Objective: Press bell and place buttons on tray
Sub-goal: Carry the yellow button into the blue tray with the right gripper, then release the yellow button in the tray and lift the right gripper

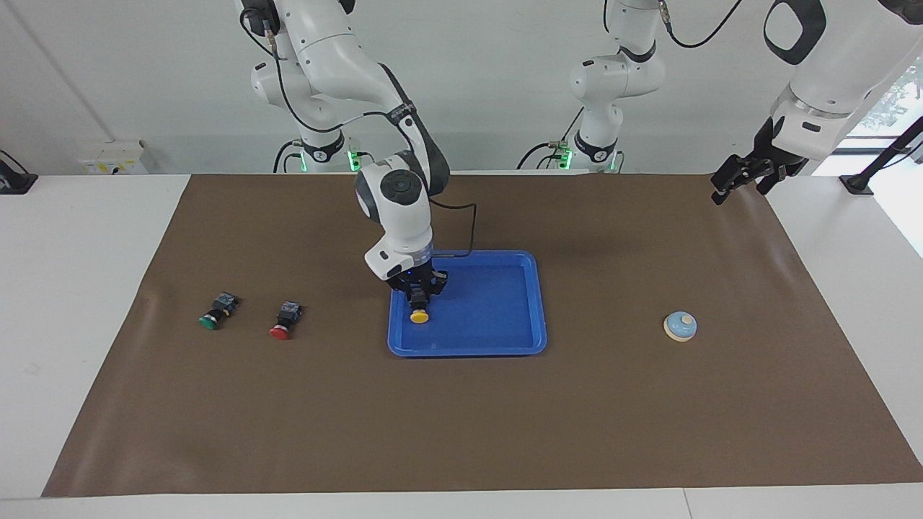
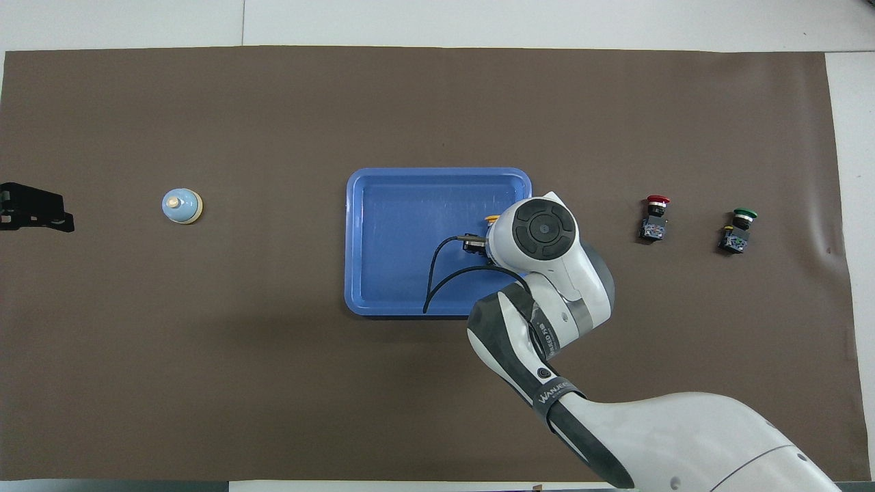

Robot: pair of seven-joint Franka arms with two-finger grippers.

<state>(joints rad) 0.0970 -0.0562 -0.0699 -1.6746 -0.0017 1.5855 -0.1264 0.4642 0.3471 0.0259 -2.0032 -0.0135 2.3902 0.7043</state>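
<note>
Brown matte mat; right tool releasing round-capped yellow button in glossy blue tray; left tool state unclear.

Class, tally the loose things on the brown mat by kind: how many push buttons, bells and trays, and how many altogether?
Push buttons: 3 (green, red, yellow, the yellow one at the right hand in the tray)
Bells: 1, the light-blue bell
Trays: 1, the blue tray
Total: 5

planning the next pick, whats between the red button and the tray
Nothing: only bare brown mat lies between the red button and the tray, clearest in the facing view.
</note>
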